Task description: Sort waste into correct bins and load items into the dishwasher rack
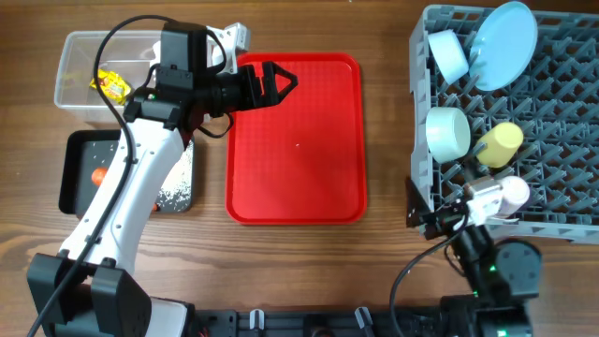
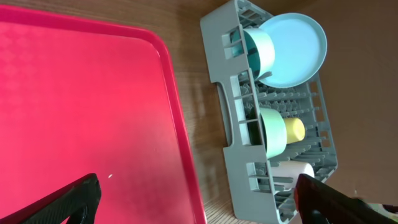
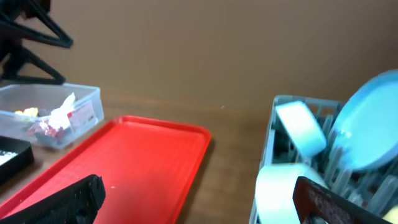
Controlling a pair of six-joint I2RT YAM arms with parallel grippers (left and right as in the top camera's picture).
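Print on the red and yellow wrappers [image 1: 112, 84] is too small to read. They lie crumpled with white tissue [image 3: 64, 104] in the tub [image 1: 75, 47], a see-through plastic box at the far left corner of the wood table [image 1: 386, 112]. Just on its near side sits the black tray [image 1: 73, 178], shallow, with an orange carrot [image 1: 98, 175] and white rice [image 1: 176, 195] in it.

The red tray [image 1: 295, 159] is smooth, shiny and flat with round corners. Its long side runs from far to near, in the middle of the table. The left claw [image 1: 284, 81] hangs over its far left corner. It points toward the rack, with its black fingers wide apart and nothing in them.

The rack [image 1: 552, 103] is a grey plastic crate full of pegs, at the right edge. The round blue plate [image 1: 504, 33] stands on its rim at the far side, leaning. Two bowls [image 1: 447, 56] [image 1: 447, 133] lie on their sides by the left wall. The yellow cup [image 1: 499, 143] lies slanted beside the nearer bowl. The white cup [image 1: 510, 195] lies at the near left corner. The right claw [image 3: 198, 186] is up in the air there, fingers wide apart and empty.
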